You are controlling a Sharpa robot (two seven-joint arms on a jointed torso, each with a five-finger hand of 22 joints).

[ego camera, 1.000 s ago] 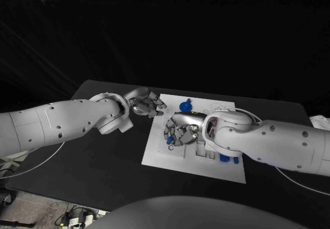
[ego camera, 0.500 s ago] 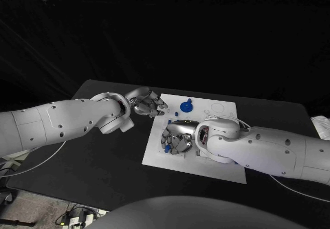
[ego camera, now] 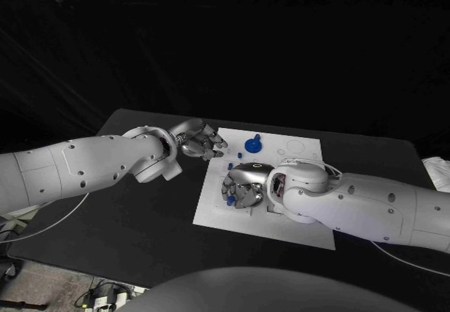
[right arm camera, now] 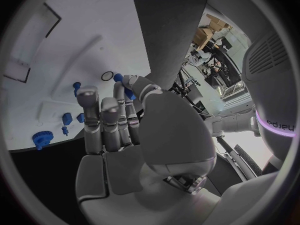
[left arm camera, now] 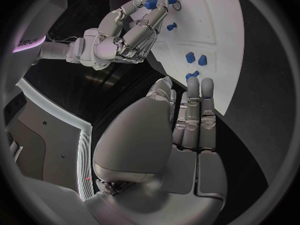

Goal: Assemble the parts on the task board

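Right hand point(ego camera: 246, 185) apparently pinching blue part point(right arm camera: 119, 78) over task board point(ego camera: 214, 210), left hand point(ego camera: 199, 140) empty, fingers apart.

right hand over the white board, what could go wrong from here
The right hand pinches a small blue part at its fingers; the light pinch could let it slip onto the white task board. Loose small blue pieces lie nearby and might get knocked. The left hand hovers at the board's edge, so the arms could crowd each other.
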